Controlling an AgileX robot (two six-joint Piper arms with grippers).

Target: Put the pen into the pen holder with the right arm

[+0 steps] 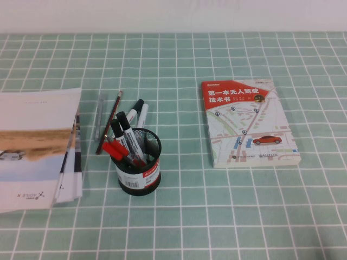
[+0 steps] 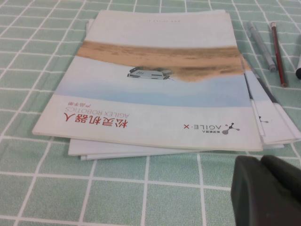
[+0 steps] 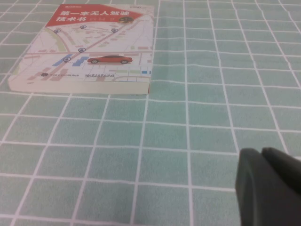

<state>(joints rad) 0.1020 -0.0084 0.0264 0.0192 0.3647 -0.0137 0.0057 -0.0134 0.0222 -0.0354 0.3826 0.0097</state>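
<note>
Green checked cloth (image 1: 217,216) with the task not yet begun; both claws parked off the near edge

White pen (image 1: 143,115) lies flat just beyond the black mesh holder (image 1: 140,172), at its 12 o'clock, partly hidden by it and pressed close to a black-capped marker (image 1: 136,106), with a dark-red pencil (image 1: 110,123) at its 9 o'clock. The right claw (image 3: 268,188) hangs low over bare cloth at about 5 o'clock of the book (image 1: 249,124), and the left claw (image 2: 265,193) sits at 6 o'clock of the booklets (image 1: 38,146); both are clenched. Likely hazards: a long reach over the holder may clip it and tip it; a pinch could take the capped marker by mistake; the holder is crowded, so the pen may jam on the markers (image 1: 126,142) inside
</note>
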